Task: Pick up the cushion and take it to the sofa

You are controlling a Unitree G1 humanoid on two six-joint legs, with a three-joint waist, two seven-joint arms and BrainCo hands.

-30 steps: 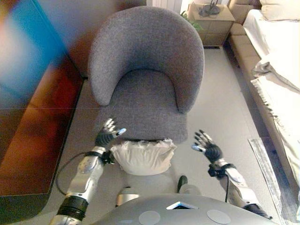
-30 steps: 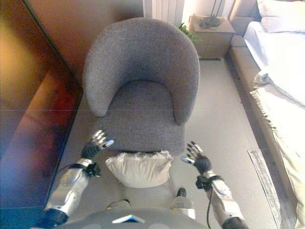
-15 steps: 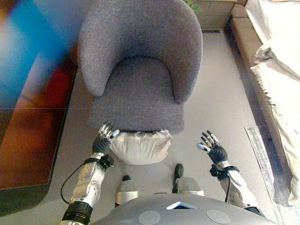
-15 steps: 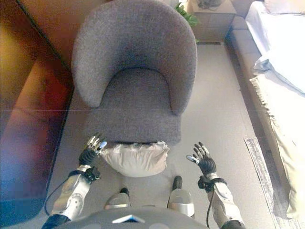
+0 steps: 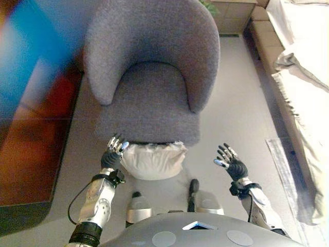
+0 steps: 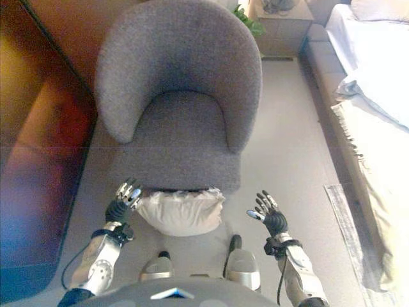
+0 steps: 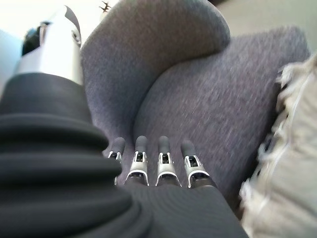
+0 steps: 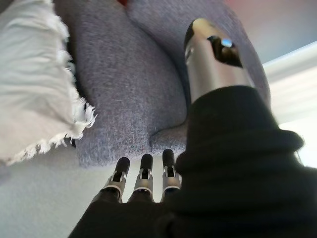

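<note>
A cream cushion [image 5: 153, 160] with frayed edges lies on the floor against the front of a grey armchair [image 5: 151, 77]. It also shows in the left wrist view [image 7: 287, 163] and the right wrist view [image 8: 34, 84]. My left hand [image 5: 111, 156] is open, fingers straight, just beside the cushion's left end; I cannot tell if it touches. My right hand [image 5: 230, 163] is open and empty over the floor, well apart to the cushion's right. The grey chair [image 6: 182, 102] is the only seat near.
A dark reddish cabinet [image 5: 31, 134] runs along the left. A bed with white bedding [image 5: 303, 77] runs along the right. A small bedside unit [image 6: 281, 25] stands behind the chair. Bare grey floor [image 5: 236, 108] lies between chair and bed.
The camera has tilted down and nearer. My left hand has come closer to the cushion's left end. My right hand stays open to the right.
</note>
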